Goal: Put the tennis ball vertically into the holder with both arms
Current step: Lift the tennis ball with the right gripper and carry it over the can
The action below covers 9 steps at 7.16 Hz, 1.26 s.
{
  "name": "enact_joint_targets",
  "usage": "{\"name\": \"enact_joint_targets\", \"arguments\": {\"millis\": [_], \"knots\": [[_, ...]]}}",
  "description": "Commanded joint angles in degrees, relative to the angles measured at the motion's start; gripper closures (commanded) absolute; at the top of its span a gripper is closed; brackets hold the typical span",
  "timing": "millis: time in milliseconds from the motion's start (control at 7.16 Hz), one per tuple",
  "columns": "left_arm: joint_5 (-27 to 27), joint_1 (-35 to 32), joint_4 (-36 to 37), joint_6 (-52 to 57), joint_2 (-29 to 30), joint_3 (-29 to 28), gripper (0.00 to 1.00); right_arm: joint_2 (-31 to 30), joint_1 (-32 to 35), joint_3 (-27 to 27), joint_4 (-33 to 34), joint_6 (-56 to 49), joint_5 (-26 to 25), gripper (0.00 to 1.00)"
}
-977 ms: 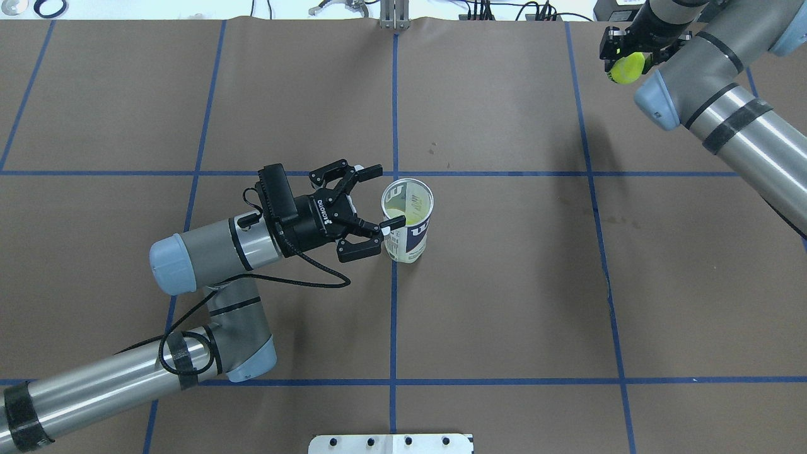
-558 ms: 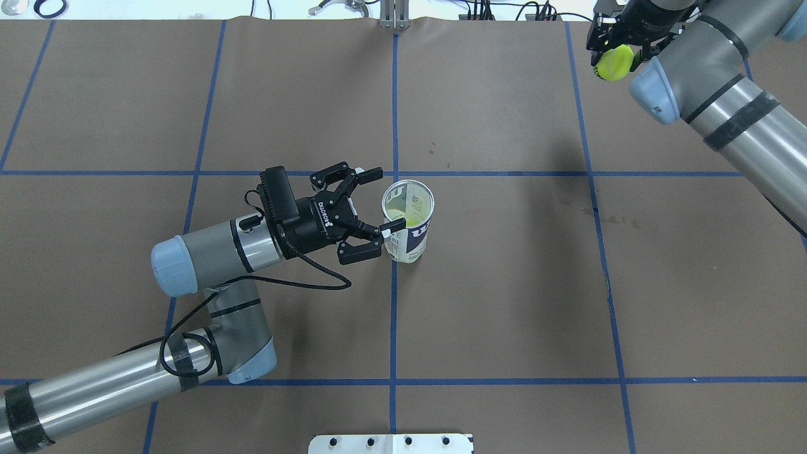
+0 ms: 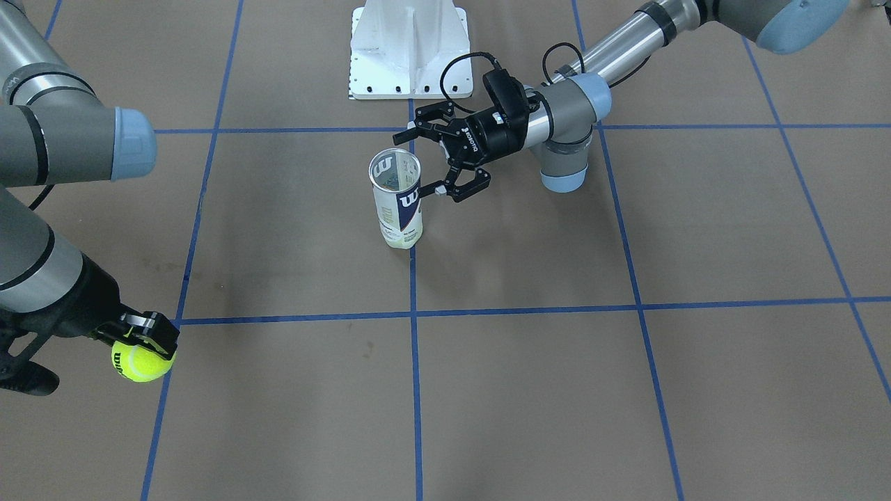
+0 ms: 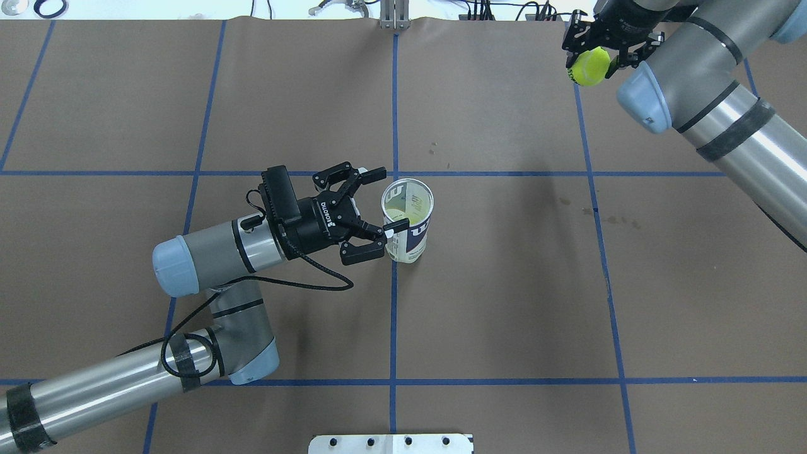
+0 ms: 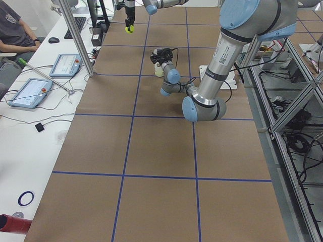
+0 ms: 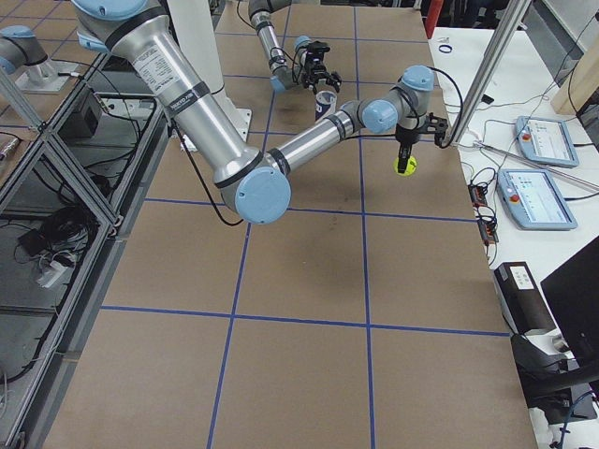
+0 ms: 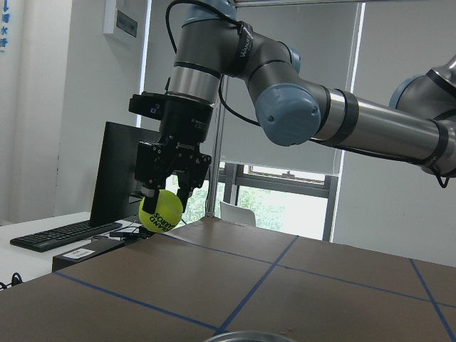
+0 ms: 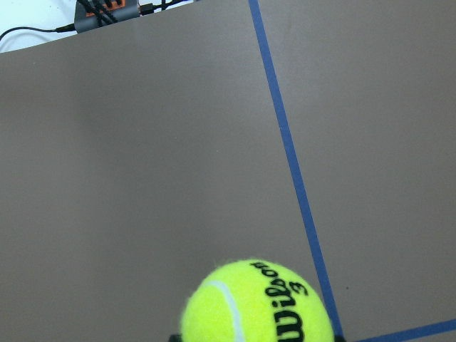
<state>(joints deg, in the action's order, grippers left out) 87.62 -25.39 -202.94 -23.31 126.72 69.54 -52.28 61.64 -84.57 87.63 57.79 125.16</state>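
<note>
The carry looks to be the step in hand. The right hand (image 4: 591,58) is clenched on the tennis ball (image 3: 143,362), which hangs below its fingers, raised above the worktop (image 4: 504,284). The left hand (image 4: 386,198) lies level with its jaws spread wide, grasping nothing. The holder (image 3: 399,209) stands upright, mouth up, just in front of the left hand's fingertips. One fingertip is at or touching its wall just under the rim (image 4: 432,202), and the other is apart from it. From the right hand the holder is well apart, back toward the robot and across toward the left arm. A yellow-green tint low inside the holder suggests something already lies at its bottom, though I cannot tell for sure. The next move seems to call for two things. The left hand should close on the holder's wall to steady it, and the right hand should bring the ball over until it is centred above the mouth. It can then lower the ball straight down before letting go. The mouth looks only a little wider than the ball, so centring matters. The left hand's fingertip near the rim leaves little room there for the right hand's fingers. As to edges, the right hand hovers close to the worktop's far edge, with cables just beyond. Its path to the holder crosses worktop that shows only blue tape lines (image 4: 394,113).
</note>
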Motion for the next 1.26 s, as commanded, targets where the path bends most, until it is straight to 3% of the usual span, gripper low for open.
{"name": "enact_joint_targets", "arguments": {"millis": [0, 279, 838, 1117], "knots": [[0.01, 0.08, 0.00, 0.02, 0.02, -0.02, 0.00, -0.10, -1.95, -3.91, 1.48, 5.19, 0.09, 1.00], [-0.08, 0.08, 0.00, 0.11, 0.11, -0.02, 0.00, 0.16, -4.85, -11.99, 8.24, 9.52, 0.09, 1.00], [-0.08, 0.78, 0.00, 0.37, 0.28, -0.20, 0.00, 0.69, -11.26, -21.84, 8.70, 24.26, 0.09, 1.00], [-0.08, 0.87, 0.00, 0.37, 0.37, -0.29, 0.00, 2.61, -14.69, -23.45, 8.61, 30.08, -0.35, 1.00]]}}
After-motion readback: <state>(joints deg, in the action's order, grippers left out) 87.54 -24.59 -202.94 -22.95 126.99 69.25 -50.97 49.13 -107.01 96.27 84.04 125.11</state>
